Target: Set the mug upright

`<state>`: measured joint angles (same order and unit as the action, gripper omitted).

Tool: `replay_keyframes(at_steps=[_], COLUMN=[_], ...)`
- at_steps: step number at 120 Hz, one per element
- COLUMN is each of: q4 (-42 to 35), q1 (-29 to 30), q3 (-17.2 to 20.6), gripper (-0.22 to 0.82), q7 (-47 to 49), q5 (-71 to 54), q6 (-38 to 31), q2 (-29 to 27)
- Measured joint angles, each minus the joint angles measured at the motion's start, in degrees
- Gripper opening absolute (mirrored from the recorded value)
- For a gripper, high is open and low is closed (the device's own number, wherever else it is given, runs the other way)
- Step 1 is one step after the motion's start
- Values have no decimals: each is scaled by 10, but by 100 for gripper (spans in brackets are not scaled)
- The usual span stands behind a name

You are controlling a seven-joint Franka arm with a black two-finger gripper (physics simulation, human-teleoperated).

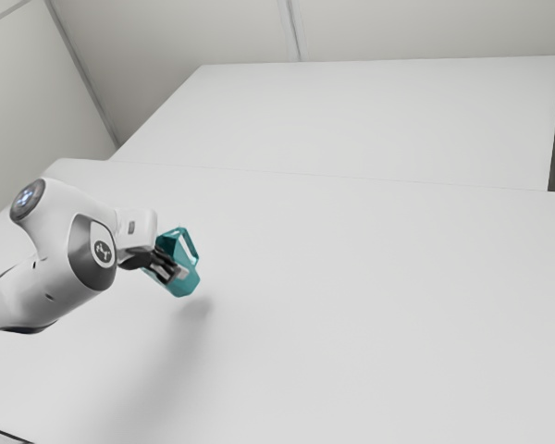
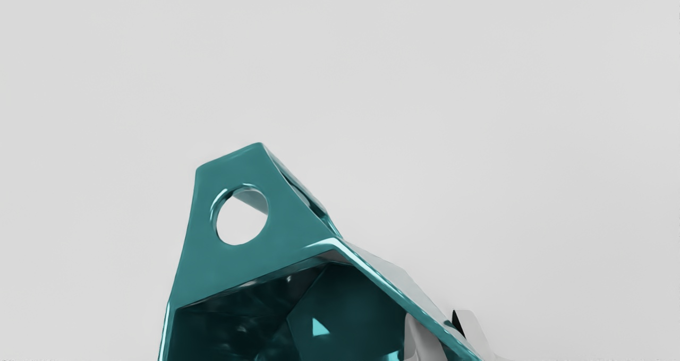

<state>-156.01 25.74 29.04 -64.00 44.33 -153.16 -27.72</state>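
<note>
I have the fingers closed down to the thickness of the mug's wall, one inside the mouth and one outside, so the mug is pinched between them. It hangs tilted at the end of my arm, seemingly just over the bench, its shadow falling close by; whether any edge touches down, I can't tell.

I'd judge it light and stiff: a hard shell that won't give under the squeeze. The glossy skin may be slippery, and if it's ceramic a drop could chip it. My hold is off to one side, so the weight could make it swivel about the pads as I bring it level. The wall near the rim seems a sound place to grip, thin and with flat facets to bear on; the handle looks more awkward, being broad and holed.

As for looks, it's teal all over, shiny, and cut in flat planes instead of rounded. The mouth is many-sided, the inside darker with a few bright glints, and the angular handle has a round hole through its face.
</note>
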Motion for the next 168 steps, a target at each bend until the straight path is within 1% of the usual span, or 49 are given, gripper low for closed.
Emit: replay_keyframes(at_steps=[27,56,93,116,138,168], q4=[0,8,15,17,17,21], q1=[5,6,14,14,14,15], q3=[7,12,13,13,13,13], gripper=[-16,-16,-16,-16,-7,2], q7=[-11,-21,-30,-34,-37,-41], q5=[1,-14,-42,-48,-50,-55], q6=[13,-7,-28,-36,-37,-35], q2=[35,81,112,121,122,121])
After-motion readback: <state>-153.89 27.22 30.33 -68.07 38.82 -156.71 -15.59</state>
